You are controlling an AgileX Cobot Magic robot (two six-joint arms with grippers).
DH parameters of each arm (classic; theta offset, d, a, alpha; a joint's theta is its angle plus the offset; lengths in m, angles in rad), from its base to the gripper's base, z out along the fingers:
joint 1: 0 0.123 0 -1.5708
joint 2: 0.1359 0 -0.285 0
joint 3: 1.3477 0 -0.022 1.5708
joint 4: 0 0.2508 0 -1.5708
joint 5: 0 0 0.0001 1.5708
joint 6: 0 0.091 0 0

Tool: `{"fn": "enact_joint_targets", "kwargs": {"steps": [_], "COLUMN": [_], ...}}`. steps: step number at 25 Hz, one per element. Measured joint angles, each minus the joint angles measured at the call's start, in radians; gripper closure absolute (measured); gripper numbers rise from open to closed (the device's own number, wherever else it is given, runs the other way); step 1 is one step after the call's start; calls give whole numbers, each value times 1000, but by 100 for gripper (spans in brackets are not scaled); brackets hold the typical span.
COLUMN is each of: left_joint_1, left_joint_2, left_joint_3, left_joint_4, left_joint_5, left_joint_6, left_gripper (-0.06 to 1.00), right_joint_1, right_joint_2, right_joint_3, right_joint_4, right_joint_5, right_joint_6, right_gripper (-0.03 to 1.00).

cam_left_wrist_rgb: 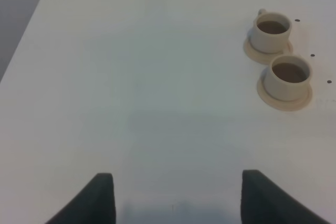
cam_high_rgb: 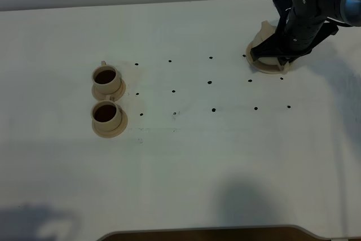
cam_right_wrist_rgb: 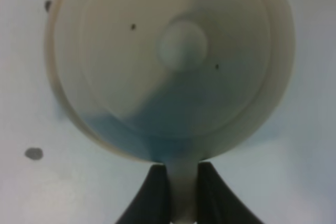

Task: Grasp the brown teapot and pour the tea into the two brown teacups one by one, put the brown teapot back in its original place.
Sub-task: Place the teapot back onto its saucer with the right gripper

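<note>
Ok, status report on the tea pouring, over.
Right gripper shut on teapot handle, teapot over its saucer. Left gripper open, empty. Both cups hold tea. Nothing in the way.

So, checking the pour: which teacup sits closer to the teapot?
The far teacup, with its handle toward the back edge, is slightly closer to the teapot than the near one. Both hold tea.

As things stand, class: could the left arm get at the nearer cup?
Probably yes. The left gripper is open and empty, and only bare table lies between it and the cups. The right gripper, shut on the teapot handle, stays far off.
</note>
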Motion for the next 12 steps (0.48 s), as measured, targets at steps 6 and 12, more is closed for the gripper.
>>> {"fn": "enact_joint_targets", "kwargs": {"steps": [6,12], "left_joint_1": [0,0], "left_joint_2": [0,0], "left_joint_3": [0,0], "left_joint_4": [0,0], "left_joint_5": [0,0], "left_joint_6": [0,0], "left_gripper": [39,39], "right_joint_1": [-1,-1], "right_joint_2": [0,-12], "right_joint_3": [0,0], "right_joint_4": [23,23], "right_joint_5": [-4,62], "right_joint_6": [0,0], "right_gripper": [80,55]}}
